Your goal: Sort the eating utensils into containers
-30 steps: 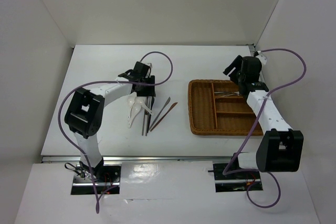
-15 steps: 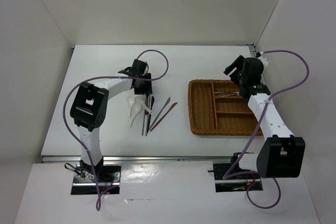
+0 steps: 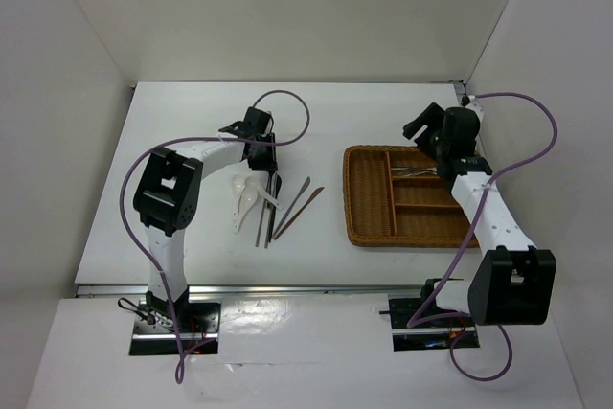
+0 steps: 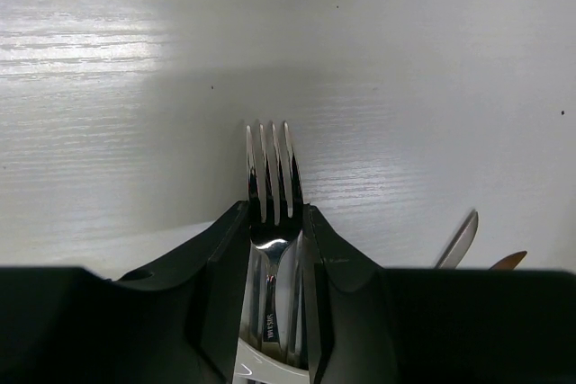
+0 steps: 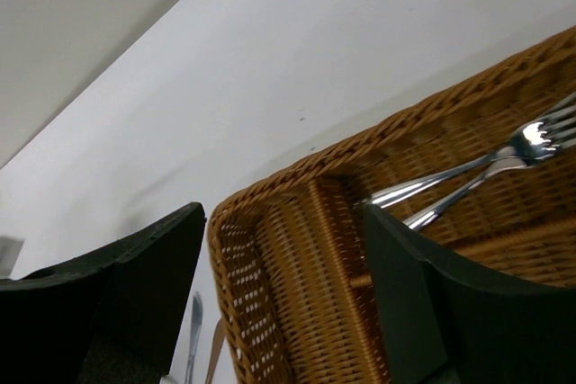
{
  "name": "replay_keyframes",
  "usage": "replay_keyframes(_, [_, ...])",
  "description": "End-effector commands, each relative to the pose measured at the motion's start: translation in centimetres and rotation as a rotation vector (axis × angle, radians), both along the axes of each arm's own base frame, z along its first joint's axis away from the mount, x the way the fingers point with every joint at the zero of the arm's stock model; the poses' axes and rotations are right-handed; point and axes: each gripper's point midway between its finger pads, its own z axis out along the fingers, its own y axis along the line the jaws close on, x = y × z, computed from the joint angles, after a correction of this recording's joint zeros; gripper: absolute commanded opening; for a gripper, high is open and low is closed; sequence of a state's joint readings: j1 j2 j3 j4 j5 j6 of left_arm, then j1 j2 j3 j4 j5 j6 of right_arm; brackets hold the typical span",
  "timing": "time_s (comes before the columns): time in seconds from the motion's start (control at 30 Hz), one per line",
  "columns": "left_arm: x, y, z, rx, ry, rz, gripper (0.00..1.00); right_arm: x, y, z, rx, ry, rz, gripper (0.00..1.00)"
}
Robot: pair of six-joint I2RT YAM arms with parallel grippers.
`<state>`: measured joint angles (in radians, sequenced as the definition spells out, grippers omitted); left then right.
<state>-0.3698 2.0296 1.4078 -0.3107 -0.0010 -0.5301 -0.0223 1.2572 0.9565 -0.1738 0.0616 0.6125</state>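
My left gripper (image 3: 261, 155) is shut on a silver fork (image 4: 271, 188), whose tines stick out past the fingertips in the left wrist view. Below it on the table lie two white spoons (image 3: 243, 198), dark chopsticks (image 3: 267, 208) and a reddish-brown stick (image 3: 299, 208). The brown wicker tray (image 3: 368, 233) sits at the right. Two silver forks (image 3: 414, 172) lie in its top right compartment and also show in the right wrist view (image 5: 468, 177). My right gripper (image 3: 419, 129) is open and empty above the tray's far edge; its fingers straddle the tray's long slot (image 5: 297, 303) in the wrist view.
White walls enclose the table on the left, back and right. The tray's right side runs close to the right wall. Purple cables (image 3: 287, 102) loop over both arms. A knife tip (image 4: 459, 240) and a stick tip (image 4: 508, 261) show beside the left fingers.
My left gripper has moved down to the utensil pile and closed on the fork. My right gripper has shifted slightly left over the tray's far edge.
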Motion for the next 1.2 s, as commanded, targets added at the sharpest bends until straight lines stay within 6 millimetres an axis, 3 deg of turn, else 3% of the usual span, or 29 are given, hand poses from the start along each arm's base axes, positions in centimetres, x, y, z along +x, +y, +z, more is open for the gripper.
replay_keyframes(0.0, [0.9,-0.8,0.0,-0.027,-0.011,0.006,0.19,0.1,3.0,0.8,0.075,-0.074,0.158,0.79])
replay_keyframes(0.07, [0.8,-1.0,0.0,-0.035,-0.009,0.001,0.17,-0.4,5.4,0.9,0.122,-0.096,0.295,0.79])
replay_keyframes(0.17, [1.2,-1.7,2.4,-0.079,-0.046,-0.006,0.16,-1.2,9.2,1.5,0.108,-0.140,0.474,0.79])
replay_keyframes(0.3, [2.3,-2.9,8.4,-0.157,-0.156,-0.037,0.16,-1.3,13.7,1.5,0.052,-0.143,0.630,0.79])
replay_keyframes(0.53, [2.3,-4.9,13.3,-0.326,-0.190,-0.054,0.16,-2.8,22.3,2.3,0.033,-0.194,0.855,0.79])
replay_keyframes(0.63, [1.9,-5.8,14.2,-0.385,-0.181,-0.076,0.16,-3.6,25.1,1.6,0.032,-0.192,0.926,0.79])
replay_keyframes(0.7, [1.7,-6.3,16.0,-0.426,-0.209,-0.094,0.16,-3.7,26.1,1.0,0.004,-0.189,0.950,0.79])
replay_keyframes(0.77, [1.3,-6.6,16.7,-0.453,-0.213,-0.105,0.16,-3.2,27.5,1.3,-0.029,-0.209,0.959,0.79])
replay_keyframes(0.83, [0.9,-6.5,17.5,-0.458,-0.228,-0.108,0.17,-2.8,27.7,0.8,-0.039,-0.189,0.946,0.79])
replay_keyframes(1.0, [1.0,-6.2,15.0,-0.395,-0.244,-0.177,0.31,-2.2,26.5,2.0,-0.062,-0.220,0.863,0.79])
replay_keyframes(1.03, [1.0,-6.3,14.3,-0.388,-0.234,-0.201,0.34,-2.2,26.0,2.6,-0.063,-0.227,0.835,0.79])
replay_keyframes(1.07, [0.9,-6.6,12.5,-0.381,-0.201,-0.224,0.36,-2.4,25.3,1.9,-0.079,-0.196,0.808,0.79])
replay_keyframes(1.17, [1.3,-7.5,12.0,-0.391,-0.217,-0.318,0.44,-2.1,22.4,1.7,-0.107,-0.134,0.660,0.79])
